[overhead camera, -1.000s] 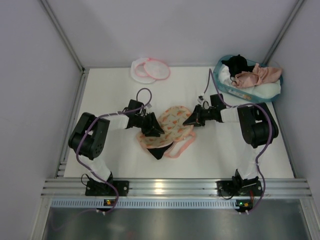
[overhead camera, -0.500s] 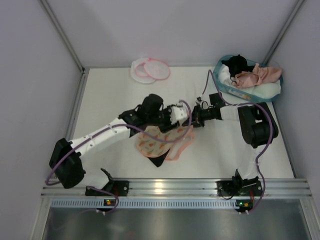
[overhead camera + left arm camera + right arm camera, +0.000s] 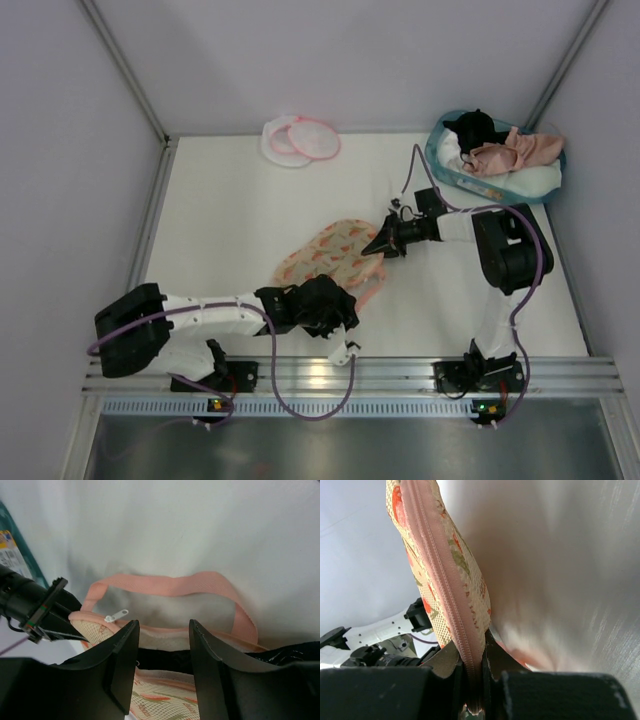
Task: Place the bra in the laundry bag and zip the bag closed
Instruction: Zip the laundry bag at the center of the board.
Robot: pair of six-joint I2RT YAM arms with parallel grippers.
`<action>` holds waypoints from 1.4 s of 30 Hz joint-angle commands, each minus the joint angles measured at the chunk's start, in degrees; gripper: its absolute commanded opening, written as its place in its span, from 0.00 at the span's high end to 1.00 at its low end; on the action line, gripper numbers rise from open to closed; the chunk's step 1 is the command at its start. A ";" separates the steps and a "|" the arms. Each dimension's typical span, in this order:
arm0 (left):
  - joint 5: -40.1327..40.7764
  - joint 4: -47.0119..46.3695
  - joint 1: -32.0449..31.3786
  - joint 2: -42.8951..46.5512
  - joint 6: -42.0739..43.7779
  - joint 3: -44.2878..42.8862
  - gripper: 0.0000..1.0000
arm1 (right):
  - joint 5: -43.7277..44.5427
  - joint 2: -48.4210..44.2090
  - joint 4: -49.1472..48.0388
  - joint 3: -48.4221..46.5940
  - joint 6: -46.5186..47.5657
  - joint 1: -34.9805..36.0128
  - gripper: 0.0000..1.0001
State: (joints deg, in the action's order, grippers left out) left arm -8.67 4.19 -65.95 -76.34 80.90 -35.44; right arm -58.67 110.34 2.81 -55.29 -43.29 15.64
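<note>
Salmon-pink clothing (image 3: 520, 150) lies in the teal basket (image 3: 437, 165) at the far right. A round white mesh bag (image 3: 300, 138) with its pink rim lies at the table's far edge. Neither gripper is near them. The laundry bag, an orange-printed padded pouch (image 3: 330, 248), lies mid-table. My right gripper (image 3: 384, 243) is shut on its pink zipper edge (image 3: 445, 580), also seen from its wrist (image 3: 475, 680). My left gripper (image 3: 162, 630) is open and empty at the pouch's near end (image 3: 333, 296), facing its open mouth, where the black (image 3: 165, 660) bra shows.
The pouch has a white zipper pull (image 3: 116, 615) and a pink strap loop (image 3: 175, 585) lying on the white table. The basket also holds black and white clothes (image 3: 475, 128). Grey walls close in the left, right and far sides. An aluminium rail (image 3: 330, 375) runs along the near edge.
My left arm has swung back from across the pouch to the near edge, its gripper now at the pouch's near end. The right gripper has kept its hold on the pouch.
</note>
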 commanded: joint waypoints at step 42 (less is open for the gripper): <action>15.17 -34.16 -1.63 -16.92 19.82 0.20 0.77 | -1.97 -4.52 -8.52 4.93 -7.95 2.03 1.00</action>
State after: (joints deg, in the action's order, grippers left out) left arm 6.04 -26.63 -67.61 -94.28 100.05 -33.74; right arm -58.57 108.38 -3.77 -50.22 -50.81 16.88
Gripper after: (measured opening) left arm 0.245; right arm 0.078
